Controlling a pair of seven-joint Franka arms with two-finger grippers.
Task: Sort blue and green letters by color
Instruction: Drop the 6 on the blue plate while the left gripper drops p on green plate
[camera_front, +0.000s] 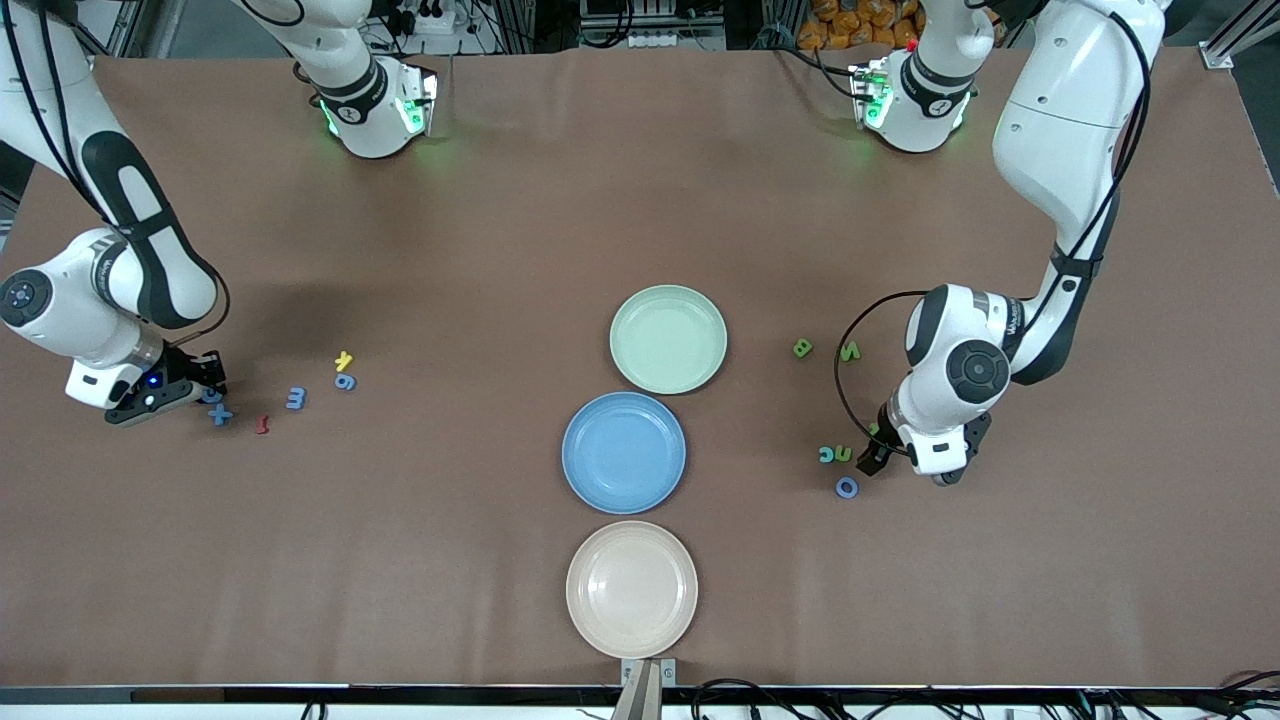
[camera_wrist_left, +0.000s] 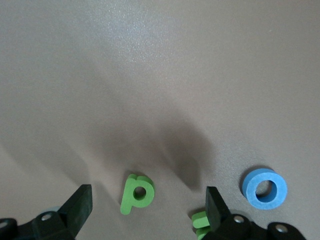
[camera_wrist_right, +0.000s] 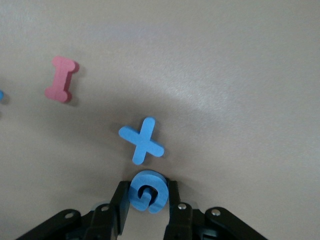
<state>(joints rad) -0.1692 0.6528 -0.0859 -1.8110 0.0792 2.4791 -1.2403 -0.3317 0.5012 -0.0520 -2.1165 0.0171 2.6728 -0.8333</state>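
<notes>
Right end effector, low at the surface near the right arm's end: fingers clamped on either side of a blue G, which rests on the surface. Just beside it lie a blue plus sign and a dark red I; a blue E, blue 6 and yellow piece lie toward the centre. Left end effector, near the left arm's end: fingers spread wide, straddling a green P without contact; a blue ring lies beside. Green B and green N lie farther from the front camera. Green plate, blue plate and beige plate line the centre.
</notes>
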